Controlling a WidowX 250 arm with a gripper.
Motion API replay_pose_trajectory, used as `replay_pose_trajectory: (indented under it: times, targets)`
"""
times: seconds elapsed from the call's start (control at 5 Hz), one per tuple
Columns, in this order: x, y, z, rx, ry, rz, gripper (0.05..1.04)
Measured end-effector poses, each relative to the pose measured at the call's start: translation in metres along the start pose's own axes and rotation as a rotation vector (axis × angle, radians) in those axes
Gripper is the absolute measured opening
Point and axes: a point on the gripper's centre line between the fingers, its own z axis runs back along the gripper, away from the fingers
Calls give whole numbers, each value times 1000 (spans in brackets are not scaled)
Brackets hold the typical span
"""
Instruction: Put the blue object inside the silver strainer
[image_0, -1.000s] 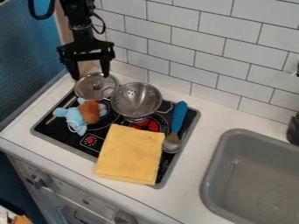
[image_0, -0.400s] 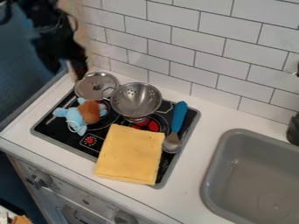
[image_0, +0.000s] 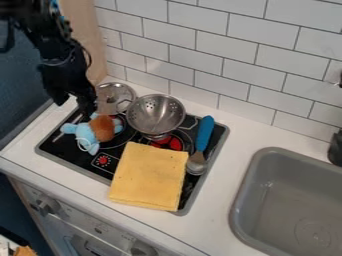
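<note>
In the camera view I'm hanging my pincer (image_0: 73, 106) spread and empty above the blue plush toy (image_0: 85, 133), planning on squaring over its soft middle before squeezing, then lifting clear of the lid (image_0: 115, 91) beside me towards the strainer (image_0: 155, 116).

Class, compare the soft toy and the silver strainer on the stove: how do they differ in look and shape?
The soft toy is light blue and brown; the strainer is shiny silver.
The toy has stubby limbs; the strainer is a round, hollow bowl with small holes.
Both rest on the black stovetop.
</note>
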Motion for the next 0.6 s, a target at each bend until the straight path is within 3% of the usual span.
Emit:
replay_pose_trajectory:
  times: [0.4,0.6]
  targets:
    - [-6,-29,-27,-100,40,-129,1000]
    - [-8,-30,-37,-106,68,-152,1001]
